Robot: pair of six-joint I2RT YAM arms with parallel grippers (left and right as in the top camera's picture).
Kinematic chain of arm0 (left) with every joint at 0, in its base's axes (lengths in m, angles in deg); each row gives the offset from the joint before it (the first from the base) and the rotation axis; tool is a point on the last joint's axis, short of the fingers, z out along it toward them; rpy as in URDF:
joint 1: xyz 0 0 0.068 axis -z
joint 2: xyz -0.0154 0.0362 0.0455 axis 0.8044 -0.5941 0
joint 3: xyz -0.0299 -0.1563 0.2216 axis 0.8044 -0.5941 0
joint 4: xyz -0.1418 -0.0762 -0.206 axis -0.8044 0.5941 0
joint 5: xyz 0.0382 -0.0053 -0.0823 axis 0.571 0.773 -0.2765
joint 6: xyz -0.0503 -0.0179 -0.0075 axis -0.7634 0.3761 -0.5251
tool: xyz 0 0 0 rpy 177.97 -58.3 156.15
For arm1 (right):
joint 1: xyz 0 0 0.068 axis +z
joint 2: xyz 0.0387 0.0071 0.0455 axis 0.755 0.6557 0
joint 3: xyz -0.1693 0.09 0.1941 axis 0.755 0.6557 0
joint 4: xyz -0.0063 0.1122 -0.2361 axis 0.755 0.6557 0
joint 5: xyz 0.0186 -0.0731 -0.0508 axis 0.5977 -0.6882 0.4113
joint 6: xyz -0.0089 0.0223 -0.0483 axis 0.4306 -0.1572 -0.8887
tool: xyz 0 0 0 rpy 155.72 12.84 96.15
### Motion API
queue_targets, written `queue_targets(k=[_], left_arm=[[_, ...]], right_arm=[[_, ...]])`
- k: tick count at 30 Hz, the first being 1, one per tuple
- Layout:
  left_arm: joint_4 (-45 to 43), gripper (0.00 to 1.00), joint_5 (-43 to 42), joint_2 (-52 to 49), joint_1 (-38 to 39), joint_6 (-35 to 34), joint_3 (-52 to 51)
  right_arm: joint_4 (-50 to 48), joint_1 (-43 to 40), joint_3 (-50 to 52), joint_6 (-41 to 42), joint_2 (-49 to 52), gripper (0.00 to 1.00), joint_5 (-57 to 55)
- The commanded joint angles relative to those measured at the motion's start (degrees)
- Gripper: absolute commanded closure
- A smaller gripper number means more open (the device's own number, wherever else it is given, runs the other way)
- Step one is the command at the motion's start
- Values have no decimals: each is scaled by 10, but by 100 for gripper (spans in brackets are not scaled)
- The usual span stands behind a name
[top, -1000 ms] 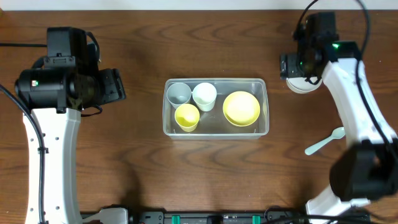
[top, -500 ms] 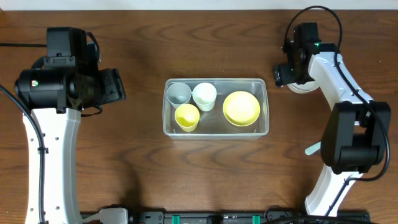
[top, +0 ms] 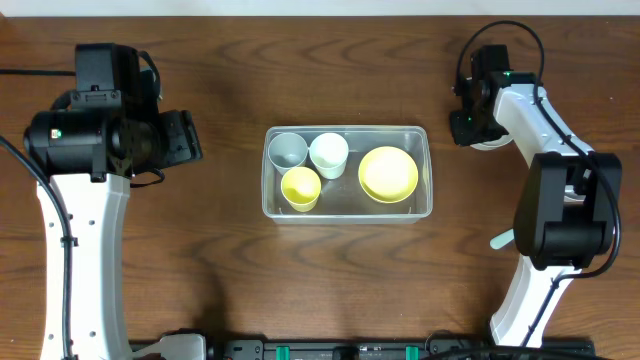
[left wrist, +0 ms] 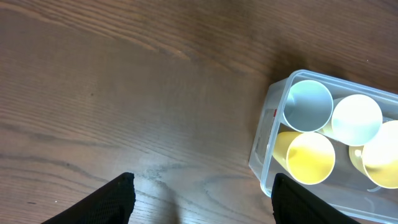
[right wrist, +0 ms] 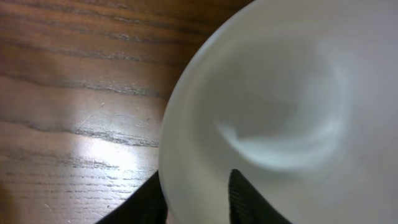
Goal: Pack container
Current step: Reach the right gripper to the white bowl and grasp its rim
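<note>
The right gripper [right wrist: 199,199] stands astride the rim of the white bowl [right wrist: 280,112], one finger outside and one inside. I cannot tell whether it pinches the wall. The container [top: 346,216] lies in the middle of the table [top: 330,290], long axis left to right, its short end near, to this gripper's left. The left gripper [left wrist: 202,199] is partly open, empty, and farther off.

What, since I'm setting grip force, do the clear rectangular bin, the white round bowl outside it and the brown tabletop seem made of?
The clear rectangular bin: likely thin glossy plastic; a yellow cup shows through its wall. The white round bowl: probably smooth matte plastic; soft diffuse sheen, no sharp glints. The brown tabletop: wood or wood-look laminate, semi-gloss; grain lines, pale light reflection.
</note>
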Motion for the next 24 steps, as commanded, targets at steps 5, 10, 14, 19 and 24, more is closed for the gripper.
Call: queue_targets(k=[5, 10, 14, 19, 24], left_arm=[[0, 29, 0, -4, -3, -3, -5], [0, 29, 0, -4, -3, -3, -5], [0, 29, 0, -4, -3, -3, -5], [0, 29, 0, -4, -3, -3, -5], [0, 29, 0, -4, -3, -3, -5]], right_arm=[[3, -3, 0, 0, 3, 85, -3], [3, -3, 0, 0, 3, 92, -3], [2, -3, 0, 0, 3, 98, -3], [3, -3, 0, 0, 3, 99, -3], [7, -2, 0, 21, -8, 99, -1]])
